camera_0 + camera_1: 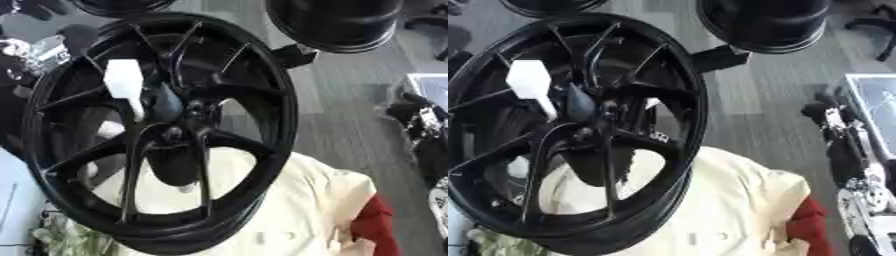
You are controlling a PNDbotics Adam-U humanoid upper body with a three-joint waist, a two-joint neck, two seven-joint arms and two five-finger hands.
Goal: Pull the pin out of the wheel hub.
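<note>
Pin (125,85), white, seated in black wheel hub (179,122), wheel propped on cream cloth (306,210). Right hand (842,145) well away from it, fingers' state indeterminable.

Head stereo pair, close, downward, both on wheel hub (179,117).

Big black spoked metal wheel (162,135) standing tilted on a cream cloth (306,210). White blocky pin with a thin stem (125,85) stuck in near the middle hub (188,112). Grey floor (350,125) behind.
</note>
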